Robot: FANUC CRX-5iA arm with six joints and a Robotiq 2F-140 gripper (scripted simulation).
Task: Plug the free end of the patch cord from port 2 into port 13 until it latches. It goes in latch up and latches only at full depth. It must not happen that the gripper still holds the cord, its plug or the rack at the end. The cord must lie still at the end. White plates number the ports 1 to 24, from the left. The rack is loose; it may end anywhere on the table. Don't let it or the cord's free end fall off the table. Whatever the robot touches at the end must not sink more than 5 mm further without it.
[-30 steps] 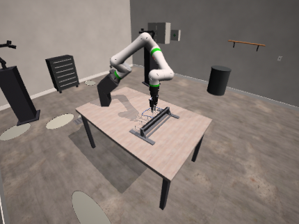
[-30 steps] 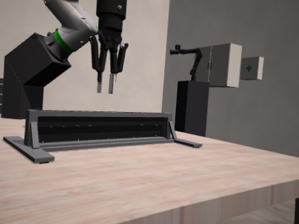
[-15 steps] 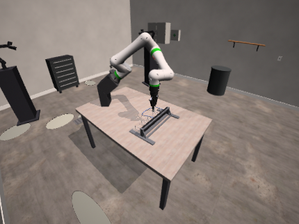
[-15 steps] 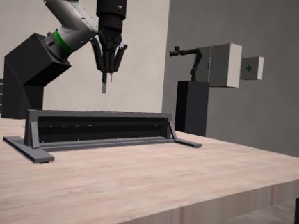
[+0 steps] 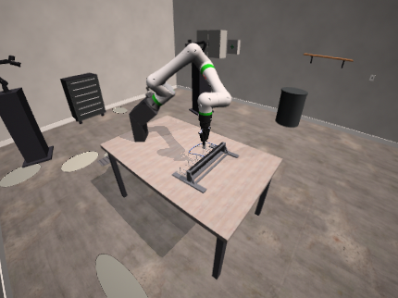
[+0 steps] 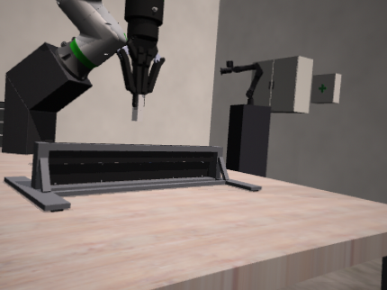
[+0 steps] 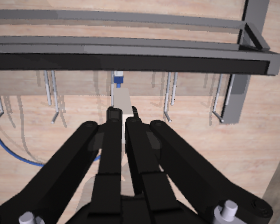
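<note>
Even, muted light fills the room; in the top view, soft-edged dark shadows lie on the pale wooden table (image 5: 231,197) and beneath it. Fine detail is coarse, and the exterior view's foreground wood grain looks smeared.
</note>
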